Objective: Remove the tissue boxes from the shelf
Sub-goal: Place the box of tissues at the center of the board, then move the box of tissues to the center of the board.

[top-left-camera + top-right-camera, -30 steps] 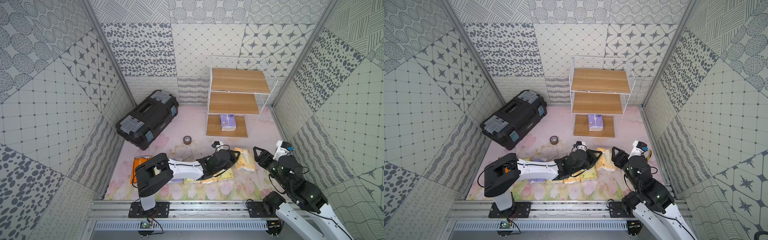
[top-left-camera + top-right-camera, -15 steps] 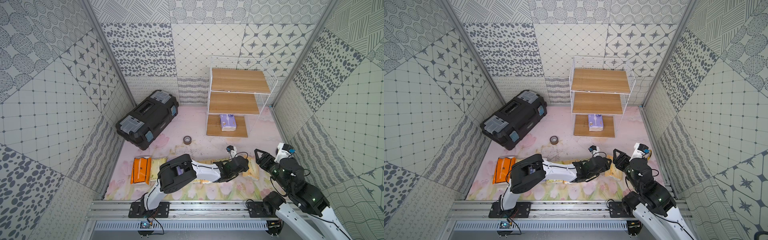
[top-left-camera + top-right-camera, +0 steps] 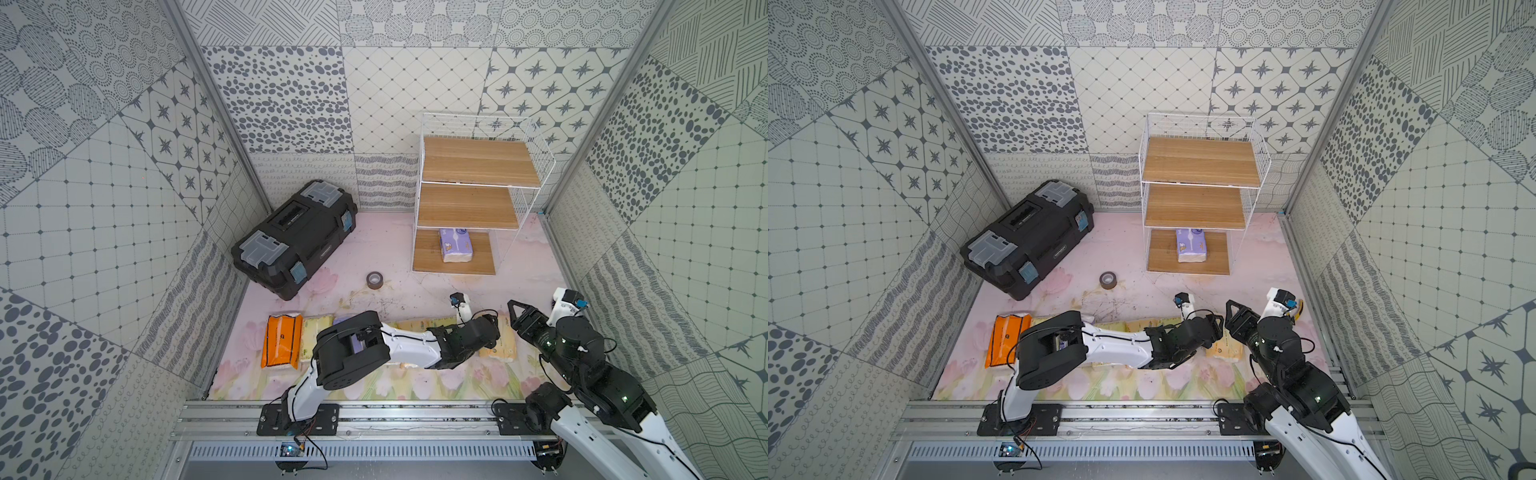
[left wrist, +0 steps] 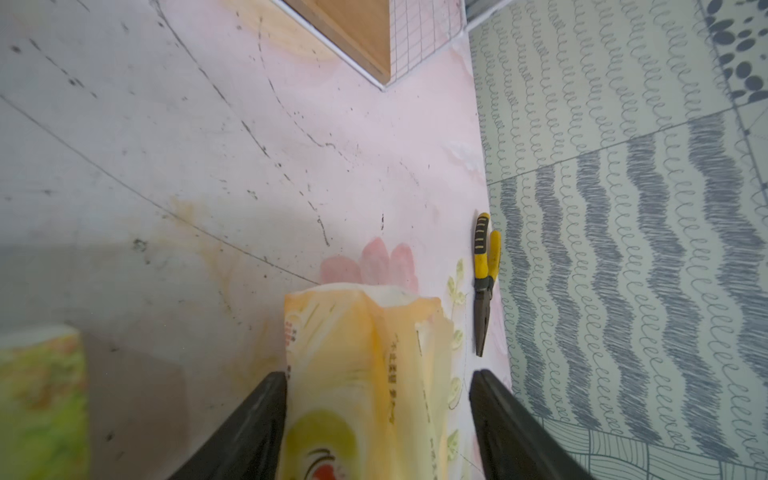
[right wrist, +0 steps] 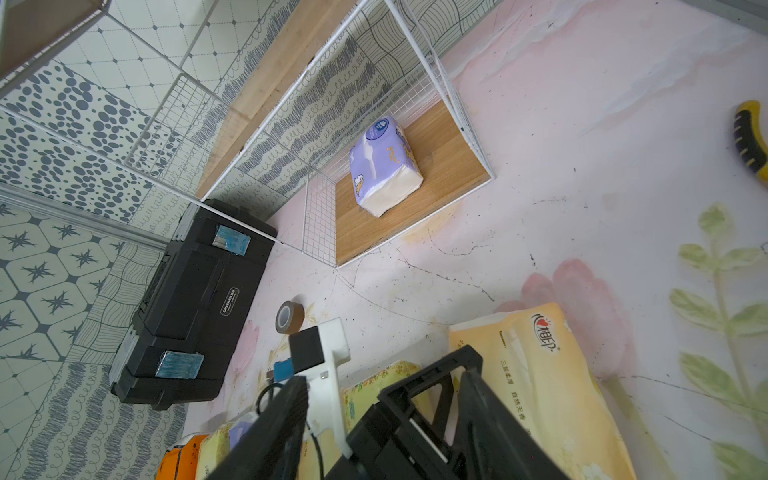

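Observation:
One purple tissue box lies on the lowest board of the white wire shelf; the two upper boards are bare. Other packs lie in a row on the floor, from a bright orange one to a yellow-orange one at the right end. My left gripper straddles that pack, open, with one finger against it and the other clear. My right gripper hovers close beside it, open and empty.
A big black toolbox stands at the back left and a brown tape roll lies in front of it. Yellow-handled pliers lie along the right wall. The left arm stretches across the row of packs.
My left arm has swung right along the row, uncovering the orange pack, and its jaws have opened around the yellow-orange pack. The right arm has hardly moved.

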Controlling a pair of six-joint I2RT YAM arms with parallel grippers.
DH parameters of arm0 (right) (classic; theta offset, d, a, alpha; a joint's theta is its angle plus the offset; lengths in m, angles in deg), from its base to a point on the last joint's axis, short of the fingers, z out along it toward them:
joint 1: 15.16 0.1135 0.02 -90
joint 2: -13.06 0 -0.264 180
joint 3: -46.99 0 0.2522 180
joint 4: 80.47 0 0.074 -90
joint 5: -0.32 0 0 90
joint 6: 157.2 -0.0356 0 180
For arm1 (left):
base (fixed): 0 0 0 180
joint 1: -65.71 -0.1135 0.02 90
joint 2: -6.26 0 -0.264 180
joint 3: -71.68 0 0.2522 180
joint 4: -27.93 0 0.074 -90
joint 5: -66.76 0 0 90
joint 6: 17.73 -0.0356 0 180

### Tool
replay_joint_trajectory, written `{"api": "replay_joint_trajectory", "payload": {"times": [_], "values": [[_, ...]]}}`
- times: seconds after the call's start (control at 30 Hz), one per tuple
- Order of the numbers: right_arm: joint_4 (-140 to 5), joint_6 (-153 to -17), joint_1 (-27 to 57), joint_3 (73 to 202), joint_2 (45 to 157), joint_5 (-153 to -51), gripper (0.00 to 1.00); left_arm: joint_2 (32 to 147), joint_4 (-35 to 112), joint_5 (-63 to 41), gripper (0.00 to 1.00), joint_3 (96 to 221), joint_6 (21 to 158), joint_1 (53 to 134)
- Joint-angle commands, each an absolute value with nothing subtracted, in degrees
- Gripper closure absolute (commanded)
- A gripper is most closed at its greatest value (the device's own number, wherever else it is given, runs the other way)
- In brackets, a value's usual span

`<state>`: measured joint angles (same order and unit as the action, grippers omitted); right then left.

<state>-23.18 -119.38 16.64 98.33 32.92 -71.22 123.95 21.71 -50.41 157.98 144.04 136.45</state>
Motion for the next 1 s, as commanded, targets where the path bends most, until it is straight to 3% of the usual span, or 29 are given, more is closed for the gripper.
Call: {"api": "replay_joint_trajectory", "payload": {"times": [0.0, 0.17, 0.37, 0.67, 0.97], "values": [[-24.92, -120.12, 16.44, 97.13, 32.98, -71.31, 0.38, 116.21, 20.98, -59.45, 0.25, 153.65, 141.13, 136.99], [-25.99, -121.33, 16.48, 95.25, 37.99, -71.13, 0.38, 107.78, 21.37, -62.63, 0.24, 147.76, 141.53, 136.99], [-27.86, -120.28, 13.08, 94.94, 51.93, -71.62, 0.34, 99.1, 24.27, -61.91, 0.21, 141.15, 141.41, 135.34], [-38.74, -115.61, -6.39, 87.74, 59.75, -88.81, 0.3, 87.67, 29.23, -55.62, 0.21, 129.96, 143.55, 128.69], [-45.19, -114.05, -8.3, 85.47, 66.36, -102.6, 0.3, 79.72, 32.13, -54.5, 0.21, 123.57, 144.16, 124.84]]}}
